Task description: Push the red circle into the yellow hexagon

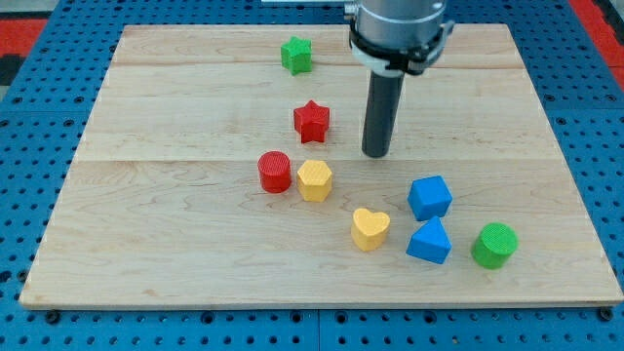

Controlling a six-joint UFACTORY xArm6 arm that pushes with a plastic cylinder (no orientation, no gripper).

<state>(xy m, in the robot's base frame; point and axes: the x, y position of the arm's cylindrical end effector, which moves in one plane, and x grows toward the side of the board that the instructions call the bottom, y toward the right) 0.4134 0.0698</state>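
Note:
The red circle (275, 172) lies near the board's middle, just left of the yellow hexagon (315, 180); the two stand very close, almost touching. My tip (376, 154) rests on the board to the right of and slightly above the yellow hexagon, right of the red star (312, 121). The tip touches no block.
A green star (296, 55) lies near the view's top. A yellow heart (370, 228), a blue cube (429, 197), a blue triangle (429, 242) and a green circle (494, 245) sit at the lower right. The wooden board (146, 214) ends on blue pegboard.

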